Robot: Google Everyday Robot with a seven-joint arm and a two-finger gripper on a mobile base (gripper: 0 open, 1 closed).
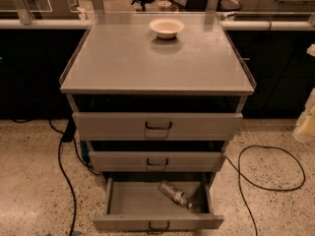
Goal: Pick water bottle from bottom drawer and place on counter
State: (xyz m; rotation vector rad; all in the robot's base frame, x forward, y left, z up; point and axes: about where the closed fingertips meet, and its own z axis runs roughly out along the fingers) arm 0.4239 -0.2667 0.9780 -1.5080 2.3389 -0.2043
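Note:
The water bottle (pixel 174 194), clear with a pale label, lies on its side in the open bottom drawer (pixel 157 223), right of the drawer's middle. The counter (pixel 142 63) is the grey cabinet top above the drawers. My gripper (pixel 306 124) shows only as a pale cream shape at the right edge of the view. It is higher than the top drawer, far from the bottle and well right of the cabinet. It holds nothing that I can see.
A white bowl (pixel 167 27) stands at the back of the counter. The top drawer (pixel 157 126) and middle drawer (pixel 156 161) stick out a little. Black cables (pixel 266 151) lie on the speckled floor on both sides. A white-edged bench (pixel 39 23) runs behind.

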